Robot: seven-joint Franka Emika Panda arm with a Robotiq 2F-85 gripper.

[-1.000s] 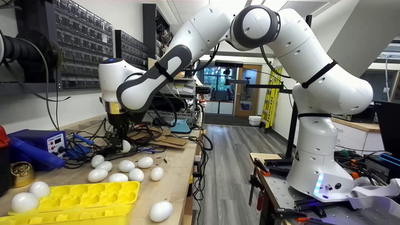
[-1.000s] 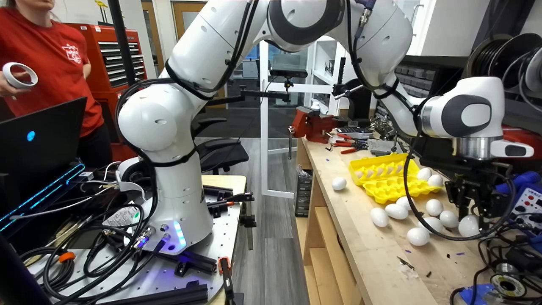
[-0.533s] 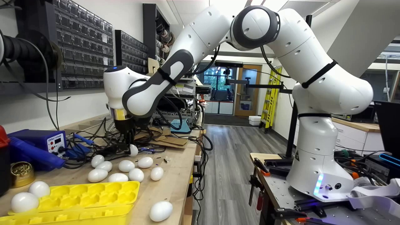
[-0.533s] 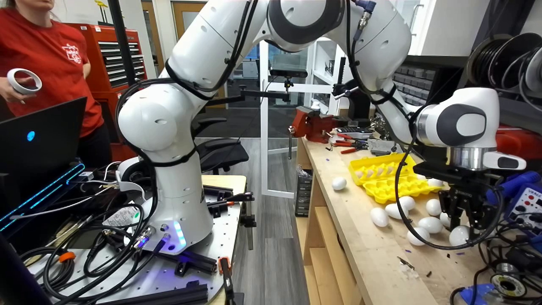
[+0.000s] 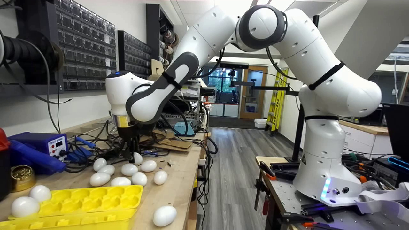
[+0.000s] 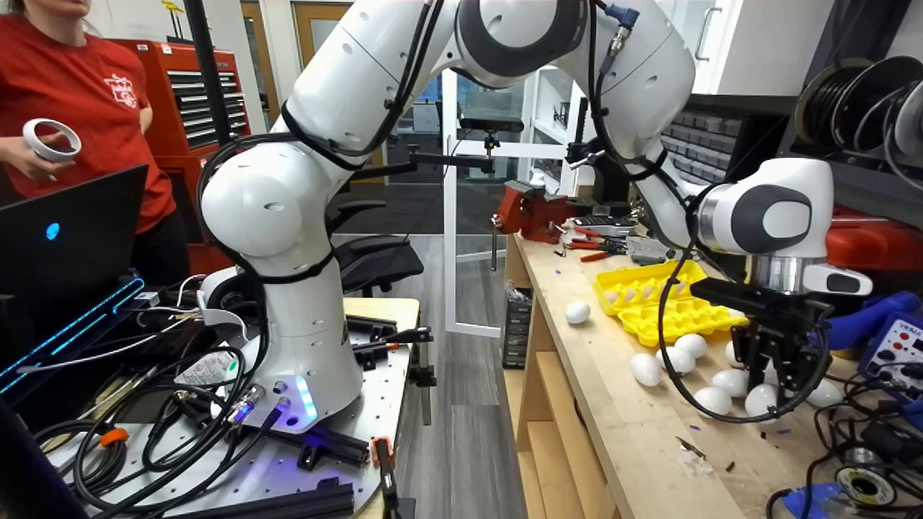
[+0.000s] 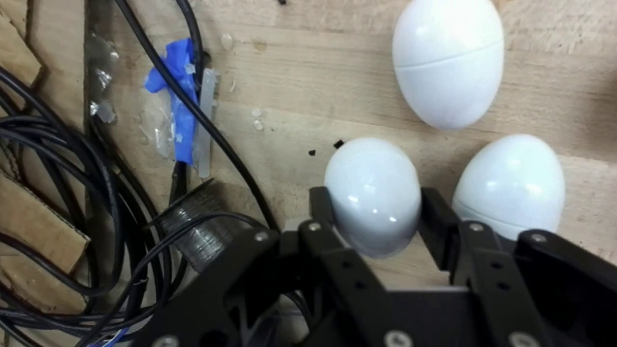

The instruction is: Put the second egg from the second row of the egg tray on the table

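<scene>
My gripper [image 7: 377, 206] is shut on a white egg [image 7: 373, 188], with one black pad on each side of it. In both exterior views the gripper [image 5: 133, 157] [image 6: 773, 383] points down, and the held egg [image 5: 138, 158] [image 6: 761, 401] is low at the table [image 5: 174, 179]; I cannot tell whether it touches. Two white eggs, one upright-looking [image 7: 448, 62] and one close to the right finger [image 7: 511, 185], lie beside it. The open yellow egg tray [image 5: 80, 221] [image 6: 678, 323] has two eggs [image 5: 25, 207] at one end, largely hidden by the gripper in an exterior view.
Several loose white eggs [image 5: 120, 181] lie between gripper and tray. A lone egg [image 5: 164, 216] lies near the table edge. Black cables [image 7: 231, 154], a wire spool [image 7: 202, 231] and cardboard [image 5: 172, 144] crowd the other side. A blue soldering station [image 5: 41, 143] stands by the wall.
The gripper has moved with the held egg away from the soldering station and lower, closer to the loose eggs. The last half second shows a smaller move. The tray has not moved.
</scene>
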